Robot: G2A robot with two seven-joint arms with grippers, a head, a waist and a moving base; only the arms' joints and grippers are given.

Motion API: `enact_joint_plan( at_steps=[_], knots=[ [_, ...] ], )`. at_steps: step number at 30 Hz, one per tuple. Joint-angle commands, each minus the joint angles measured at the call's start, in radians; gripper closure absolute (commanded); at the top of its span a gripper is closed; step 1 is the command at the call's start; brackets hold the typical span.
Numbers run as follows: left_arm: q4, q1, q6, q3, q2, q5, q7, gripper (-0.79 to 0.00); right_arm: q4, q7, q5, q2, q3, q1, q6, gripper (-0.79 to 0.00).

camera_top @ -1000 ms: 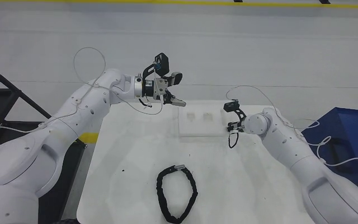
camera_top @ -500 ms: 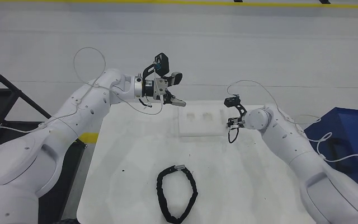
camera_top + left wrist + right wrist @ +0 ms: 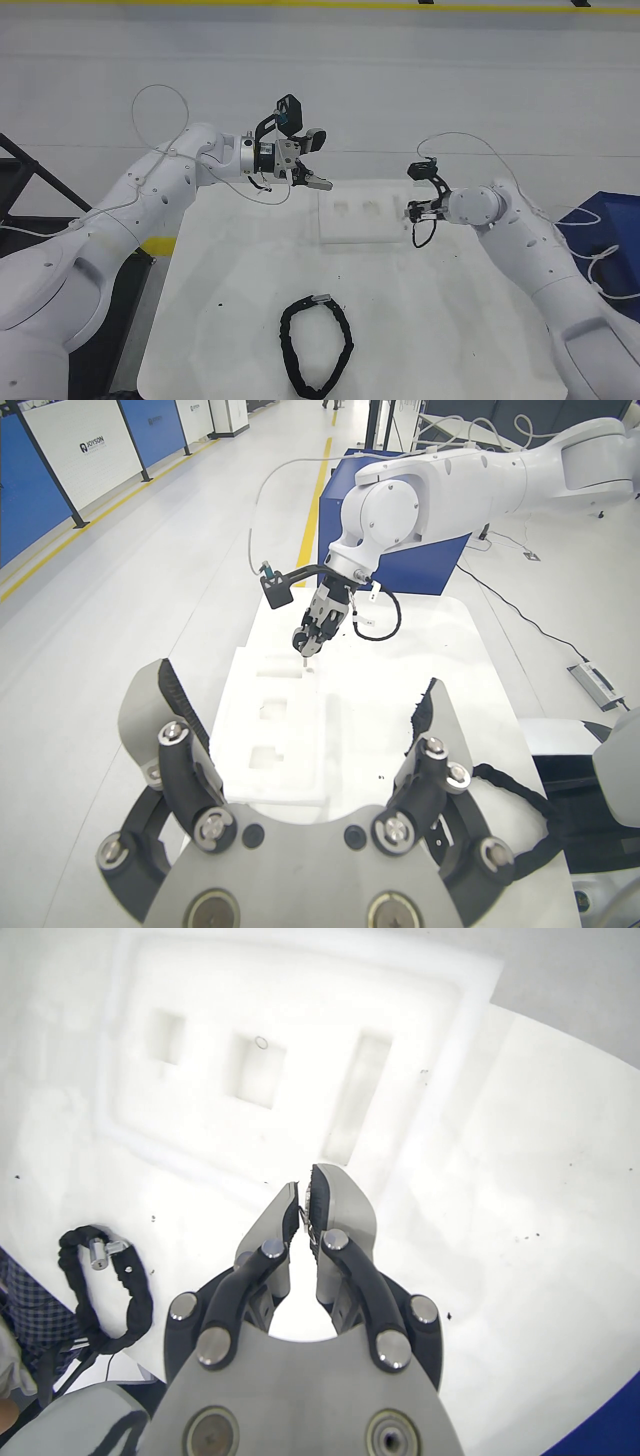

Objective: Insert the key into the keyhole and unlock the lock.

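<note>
A black fabric-covered chain lock (image 3: 316,345) with a silver cylinder (image 3: 100,1255) lies near the table's front middle. My right gripper (image 3: 304,1183) is shut on a small metal key (image 3: 303,1213), of which only a thin edge shows between the pads. It hangs just above the right end of a white foam tray (image 3: 355,218); from the left wrist view the key tip (image 3: 304,661) points down at the tray's long slot. My left gripper (image 3: 300,680) is open and holds nothing, in the air over the table's back left edge (image 3: 322,184).
The foam tray (image 3: 300,988) has three recesses; a small ring (image 3: 260,1042) lies in the middle one. A blue cabinet (image 3: 610,215) stands off the table's right side. Bare white table (image 3: 450,320) lies between tray and lock.
My right arm has shifted a little to the right and toward the far edge, with its gripper still shut on the key. The left arm and the lock have not moved.
</note>
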Motion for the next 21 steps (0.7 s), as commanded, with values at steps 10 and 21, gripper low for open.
enact_joint_plan(
  at_steps=[10,21],
  knots=[
    [0.000,0.000,0.000,0.000,0.000,0.000,0.000,-0.785,-0.294,0.099,0.349,0.092,0.262,-0.230,-0.185,0.000],
    [0.000,0.000,0.000,0.000,0.000,0.000,0.000,-0.785,-0.521,0.202,0.660,0.126,0.383,-0.400,-0.226,0.000]
  ],
)
